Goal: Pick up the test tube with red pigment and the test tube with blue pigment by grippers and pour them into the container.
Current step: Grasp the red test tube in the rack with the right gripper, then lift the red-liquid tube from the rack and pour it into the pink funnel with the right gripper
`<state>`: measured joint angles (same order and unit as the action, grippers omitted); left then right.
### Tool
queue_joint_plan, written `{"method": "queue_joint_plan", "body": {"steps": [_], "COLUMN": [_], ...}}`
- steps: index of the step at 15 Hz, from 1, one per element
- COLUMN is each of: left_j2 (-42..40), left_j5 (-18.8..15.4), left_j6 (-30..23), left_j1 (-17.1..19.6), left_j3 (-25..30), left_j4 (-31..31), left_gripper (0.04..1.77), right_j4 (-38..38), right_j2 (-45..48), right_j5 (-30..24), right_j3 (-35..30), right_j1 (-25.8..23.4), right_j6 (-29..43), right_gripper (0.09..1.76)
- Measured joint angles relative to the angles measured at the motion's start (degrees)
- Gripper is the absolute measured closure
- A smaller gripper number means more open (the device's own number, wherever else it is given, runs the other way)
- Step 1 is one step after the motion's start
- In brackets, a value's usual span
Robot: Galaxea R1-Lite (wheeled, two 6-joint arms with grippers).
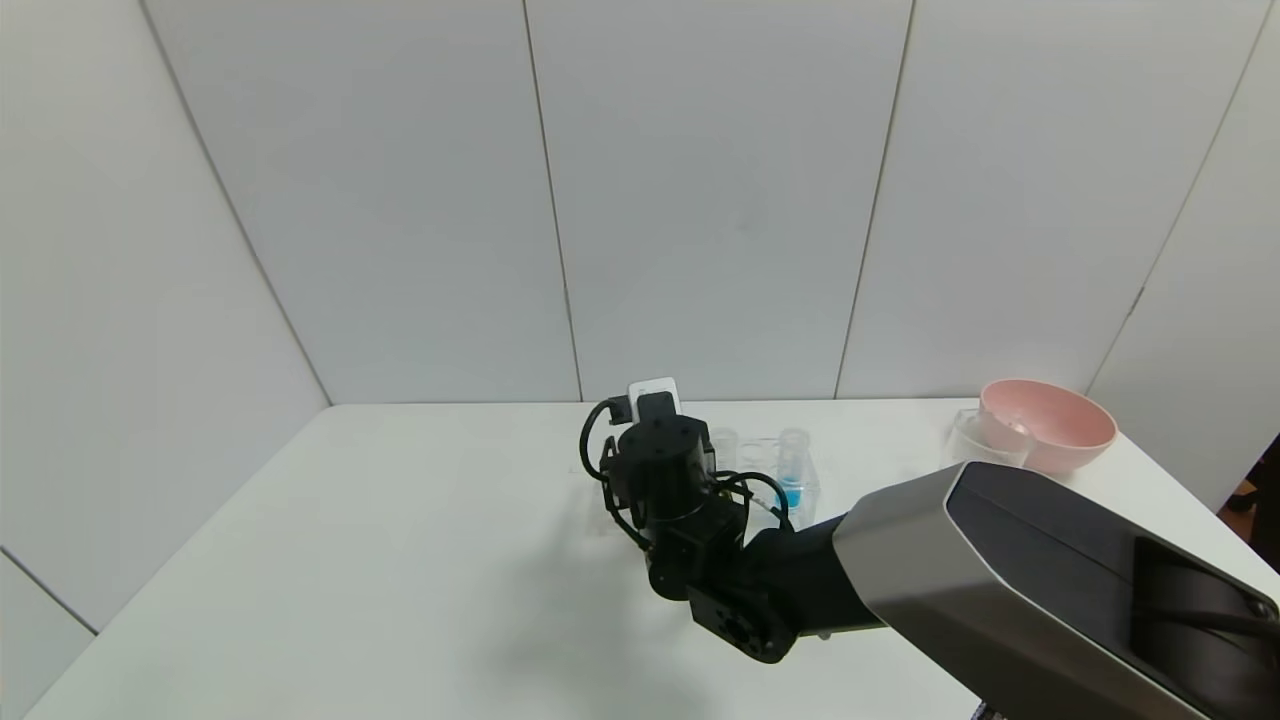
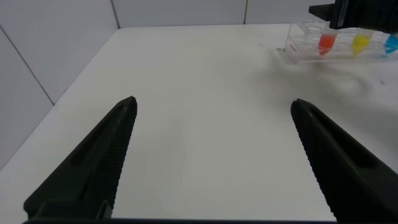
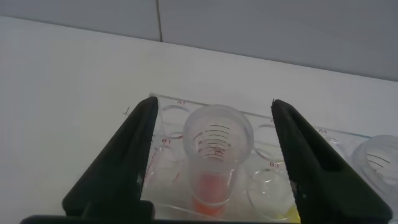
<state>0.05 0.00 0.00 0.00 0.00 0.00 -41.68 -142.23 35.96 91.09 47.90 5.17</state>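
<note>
Right claw (image 3: 211,162) astride red-pigment tube (image 3: 216,155); rack (image 3: 171,134) label "B1".

A broad, flat white table (image 1: 400,560) with a smooth matte top fills the lower part of the head view and meets the walls at its far and left edges. Behind and to both sides stand pale grey-white wall panels (image 1: 700,200), plain and flat, divided by thin dark vertical seams. The light is even and soft, leaving only a faint blurred shadow on the tabletop, and a narrow dark gap (image 1: 1255,500) shows past the table's right corner.
</note>
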Motion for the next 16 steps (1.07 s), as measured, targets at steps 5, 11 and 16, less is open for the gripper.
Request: {"method": "queue_joint_plan", "body": {"steps": [5,11,16], "left_j2": [0.0,0.0,0.0], "left_j5": [0.0,0.0,0.0], "left_j6": [0.0,0.0,0.0], "left_j1": [0.0,0.0,0.0], "left_j3": [0.0,0.0,0.0], "left_j4": [0.0,0.0,0.0], "left_gripper": [0.05,0.05,0.05], "right_j4": [0.0,0.0,1.3], "right_j2": [0.0,0.3,2.3], "right_j5": [0.0,0.0,-1.2], "right_j3": [-0.2,-0.1,0.0], "right_j1": [0.0,0.2,0.0], "right_j6": [0.0,0.0,-1.3], "right_gripper": [1.15,1.31,1.31]}}
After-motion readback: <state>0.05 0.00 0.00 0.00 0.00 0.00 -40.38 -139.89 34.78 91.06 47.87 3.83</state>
